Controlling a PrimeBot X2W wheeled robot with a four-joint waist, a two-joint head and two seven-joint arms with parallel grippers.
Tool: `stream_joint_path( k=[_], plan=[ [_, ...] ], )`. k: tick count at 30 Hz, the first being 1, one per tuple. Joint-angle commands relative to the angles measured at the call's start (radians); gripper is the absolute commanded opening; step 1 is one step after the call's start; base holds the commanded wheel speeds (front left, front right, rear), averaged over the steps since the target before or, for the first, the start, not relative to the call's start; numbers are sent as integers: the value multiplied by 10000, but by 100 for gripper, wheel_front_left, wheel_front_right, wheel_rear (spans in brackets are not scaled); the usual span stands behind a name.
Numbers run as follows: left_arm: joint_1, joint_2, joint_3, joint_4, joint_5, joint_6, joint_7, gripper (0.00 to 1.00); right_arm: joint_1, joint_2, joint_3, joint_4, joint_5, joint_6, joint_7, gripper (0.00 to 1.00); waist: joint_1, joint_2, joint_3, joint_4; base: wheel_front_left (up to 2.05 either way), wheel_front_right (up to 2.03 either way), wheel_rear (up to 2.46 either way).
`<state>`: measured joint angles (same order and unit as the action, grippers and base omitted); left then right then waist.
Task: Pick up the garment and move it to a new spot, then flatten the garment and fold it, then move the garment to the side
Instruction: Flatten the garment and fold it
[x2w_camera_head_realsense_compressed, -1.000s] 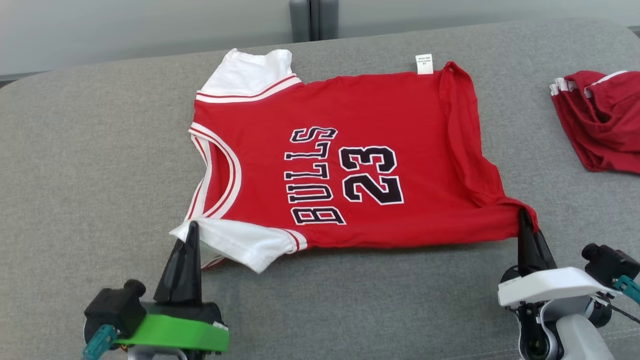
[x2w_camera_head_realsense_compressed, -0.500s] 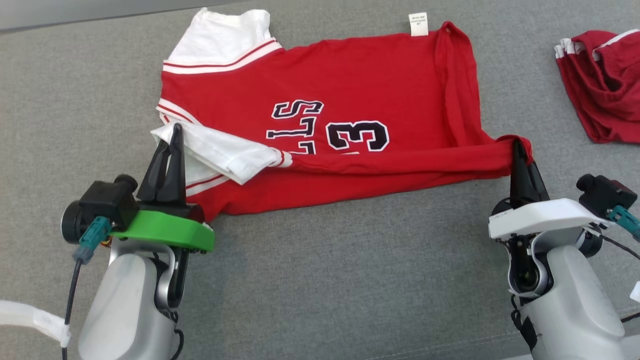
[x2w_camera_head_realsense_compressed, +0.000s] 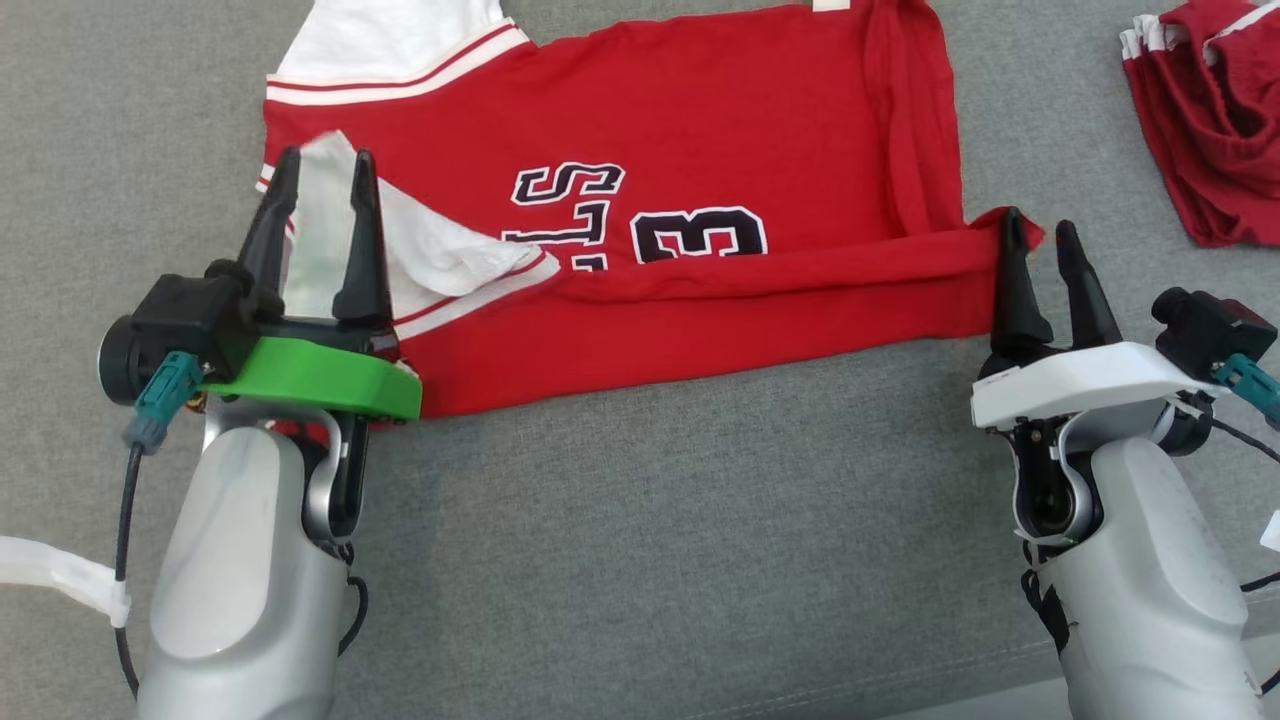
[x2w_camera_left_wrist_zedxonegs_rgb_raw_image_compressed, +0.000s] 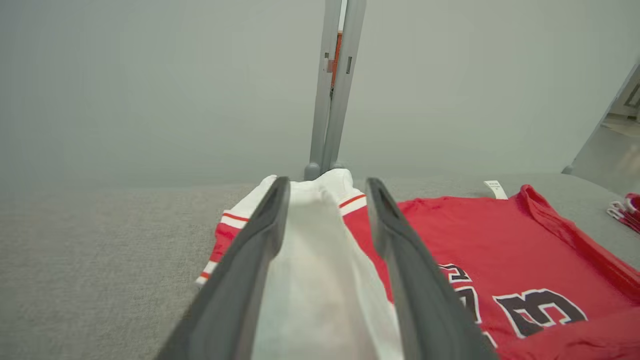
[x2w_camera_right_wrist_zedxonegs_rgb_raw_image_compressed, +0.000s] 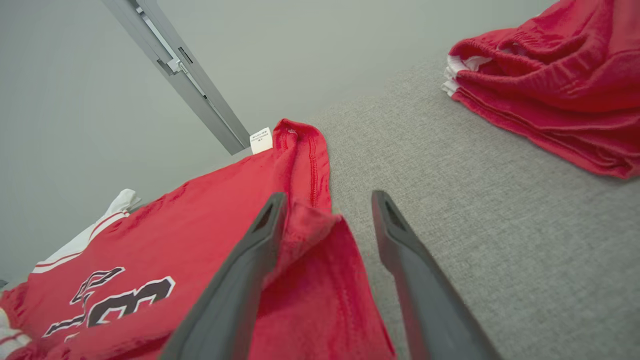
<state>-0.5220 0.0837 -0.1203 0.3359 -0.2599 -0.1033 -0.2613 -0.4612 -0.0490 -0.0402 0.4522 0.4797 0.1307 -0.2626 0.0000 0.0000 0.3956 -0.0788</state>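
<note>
Left pincer (x2w_camera_head_realsense_compressed: 323, 158) and right pincer (x2w_camera_head_realsense_compressed: 1037, 220) gape apart over the soft red jersey (x2w_camera_head_realsense_compressed: 750, 120), folded lengthwise on coarse grey upholstery (x2w_camera_head_realsense_compressed: 650, 550).

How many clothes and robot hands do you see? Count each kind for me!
red jersey: 1
red cloth pile: 1
grippers, both open: 2 (left gripper, right gripper)
Total: 4

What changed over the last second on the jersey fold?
Both grippers carried the near edge of the jersey away from the robot, folding it over the lettering. Then the left gripper let go of the white sleeve and the right gripper let go of the hem corner; both stand open. The far edge and the red pile stayed put.
</note>
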Motion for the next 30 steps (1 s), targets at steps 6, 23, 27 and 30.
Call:
stream_joint_path(
  k=[6, 23, 27, 30],
  plan=[
    [815, -203, 383, -977, -163, -120, -25, 100, 588, -31, -244, -816, -591, -2, -29, 100, 0, 0, -526, 155, 0, 0, 0],
    [3596, 64, 863, -474, -1494, -109, 2109, 100, 2462, -32, -744, -1128, -1931, -2, -24, 100, 0, 0, -1548, 595, 0, 0, 0],
    [3189, -27, 920, -42, -1790, 4, 2476, 100, 2257, -29, -631, -1113, -1977, -2, 50, 100, 0, 0, -1346, 508, 0, 0, 0],
    [2963, -82, 917, 346, -2016, 51, 2599, 100, 2136, -29, -501, -1041, -2040, -2, 172, 100, 0, 0, -1195, 393, 0, 0, 0]
  ],
)
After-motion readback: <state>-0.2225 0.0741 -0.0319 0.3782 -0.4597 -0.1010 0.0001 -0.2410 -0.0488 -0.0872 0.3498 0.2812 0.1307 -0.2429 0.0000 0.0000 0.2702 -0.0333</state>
